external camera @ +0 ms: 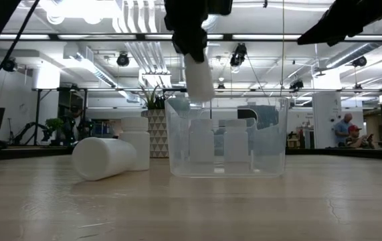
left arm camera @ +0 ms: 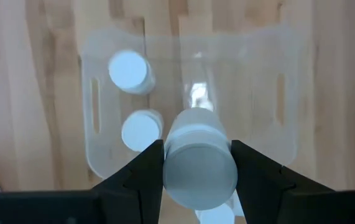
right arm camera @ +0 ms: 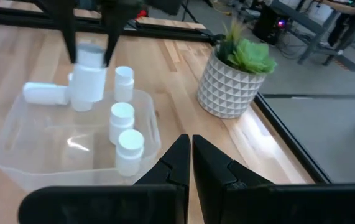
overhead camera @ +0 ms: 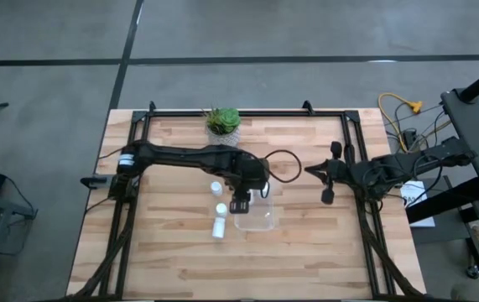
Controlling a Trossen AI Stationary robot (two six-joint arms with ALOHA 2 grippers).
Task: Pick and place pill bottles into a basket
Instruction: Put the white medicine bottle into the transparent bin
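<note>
Wrist cam: left gripper point(left arm camera: 197, 171) clamps bottle point(left arm camera: 198, 163) above basket point(left arm camera: 289, 112).

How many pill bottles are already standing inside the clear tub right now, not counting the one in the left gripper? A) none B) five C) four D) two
D: two upright pill bottles stand inside the basket, while the left gripper holds a third bottle above it; the others sit outside on the table.

Even bright overhead light; ceiling lamps point(external camera: 77, 8) flare in low view; left wrist view soft, blurred.
</note>
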